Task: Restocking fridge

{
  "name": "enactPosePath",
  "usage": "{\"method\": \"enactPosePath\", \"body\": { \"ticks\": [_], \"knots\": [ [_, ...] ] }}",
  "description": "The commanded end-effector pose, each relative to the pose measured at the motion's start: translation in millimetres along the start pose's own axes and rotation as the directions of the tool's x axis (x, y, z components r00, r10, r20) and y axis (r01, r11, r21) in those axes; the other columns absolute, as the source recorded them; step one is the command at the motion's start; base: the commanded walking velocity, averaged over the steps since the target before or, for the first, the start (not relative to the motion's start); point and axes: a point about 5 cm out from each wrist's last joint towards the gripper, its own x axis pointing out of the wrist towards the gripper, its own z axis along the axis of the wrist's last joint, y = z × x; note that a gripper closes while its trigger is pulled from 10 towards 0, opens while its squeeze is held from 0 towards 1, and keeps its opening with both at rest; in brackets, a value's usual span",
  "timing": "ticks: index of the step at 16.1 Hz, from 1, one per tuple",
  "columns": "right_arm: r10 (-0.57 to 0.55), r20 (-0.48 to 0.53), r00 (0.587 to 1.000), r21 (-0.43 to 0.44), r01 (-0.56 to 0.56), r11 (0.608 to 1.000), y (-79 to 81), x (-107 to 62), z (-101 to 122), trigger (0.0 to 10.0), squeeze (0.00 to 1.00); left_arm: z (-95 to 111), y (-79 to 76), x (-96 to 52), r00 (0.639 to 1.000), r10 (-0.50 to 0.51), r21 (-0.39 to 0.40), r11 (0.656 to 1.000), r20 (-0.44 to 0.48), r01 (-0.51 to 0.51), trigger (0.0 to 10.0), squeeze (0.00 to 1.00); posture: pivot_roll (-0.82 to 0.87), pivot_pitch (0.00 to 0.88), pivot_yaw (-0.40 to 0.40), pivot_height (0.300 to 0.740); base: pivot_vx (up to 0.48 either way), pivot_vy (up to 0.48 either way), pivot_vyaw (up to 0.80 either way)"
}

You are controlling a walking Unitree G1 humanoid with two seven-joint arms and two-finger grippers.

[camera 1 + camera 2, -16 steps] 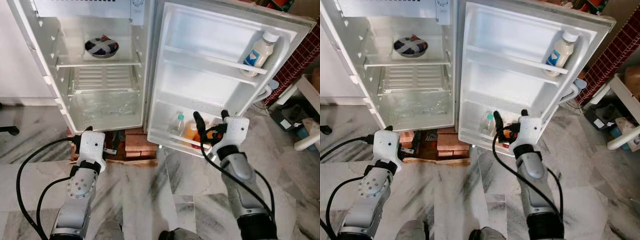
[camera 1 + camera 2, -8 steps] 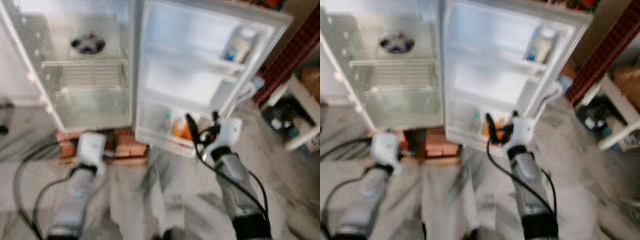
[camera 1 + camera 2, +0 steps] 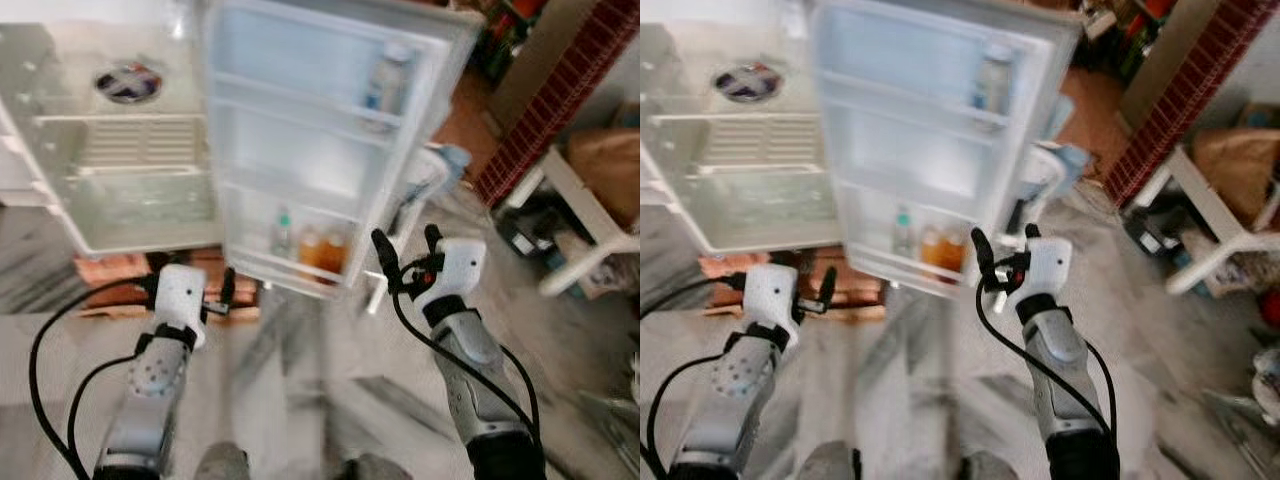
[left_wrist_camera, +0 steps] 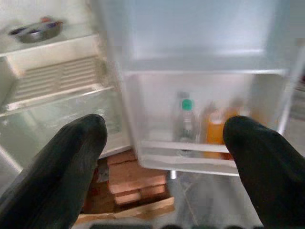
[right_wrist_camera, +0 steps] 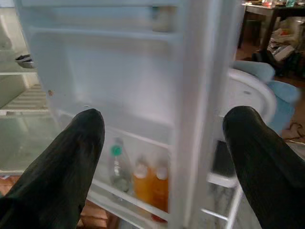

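At the top of the left eye view, a white fridge stands open, its door swung out toward twelve o'clock. A patterned bowl sits on the upper inside shelf, at about ten o'clock. A white bottle stands in the upper door rack. In the lowest door rack are a clear bottle with a green cap and, just beside it, two orange bottles. Bricks lie under the fridge on the marble floor. The left hand sits at about eight o'clock, near the bricks; how far open it is cannot be told here. The right hand is at about four o'clock, just past the door's outer edge, its fingers parted and holding nothing.

From the left wrist view, two black fingers spread wide apart and empty, with the green-capped bottle and an orange one showing in the rack between them, well apart from both.

From the right wrist view, the fingers are likewise spread wide and empty, facing the door's edge and its bottom rack of bottles.
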Motion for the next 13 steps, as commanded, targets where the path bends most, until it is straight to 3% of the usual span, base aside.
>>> {"method": "enactPosePath", "body": {
  "ticks": [1,3,6,11,13],
  "knots": [
    [-0.028,-0.007,1.000,-0.024,0.028,0.999,-11.9,-7.7,-0.1,10.0,0.00,0.1,-8.7,0.6,0.999,-0.037,-0.007,0.999,-0.002,0.037,10.0,0.00,0.14,0.080,-0.087,0.740,0.000,-0.394,0.00],
    [-0.023,-0.004,1.000,-0.027,0.023,0.999,-14.9,-8.8,1.2,10.0,0.00,-1.0,-7.5,-0.2,1.000,-0.031,-0.009,0.999,-0.006,0.031,10.0,0.00,0.13,0.080,-0.087,0.740,0.000,-0.349,0.32],
    [-0.021,0.011,1.000,-0.030,0.021,0.999,-14.6,-4.8,5.2,10.0,0.00,-0.8,-8.6,-0.6,1.000,-0.021,-0.034,0.999,0.001,0.021,10.0,0.00,0.13,0.077,-0.086,0.740,0.000,0.000,0.78],
    [-0.005,0.014,1.000,-0.027,0.006,1.000,-9.5,-6.0,4.3,10.0,0.00,-2.7,5.8,-1.1,1.000,0.009,-0.049,0.999,0.007,-0.008,10.0,0.00,0.13,0.076,-0.084,0.740,0.000,0.000,0.78],
    [-0.024,0.004,1.000,-0.030,0.024,0.999,-12.4,-5.5,2.5,10.0,0.00,-1.7,3.7,-0.9,1.000,0.001,-0.052,0.999,0.017,0.000,10.0,0.00,0.13,0.078,-0.080,0.740,0.289,0.000,0.00]
  ]
}}
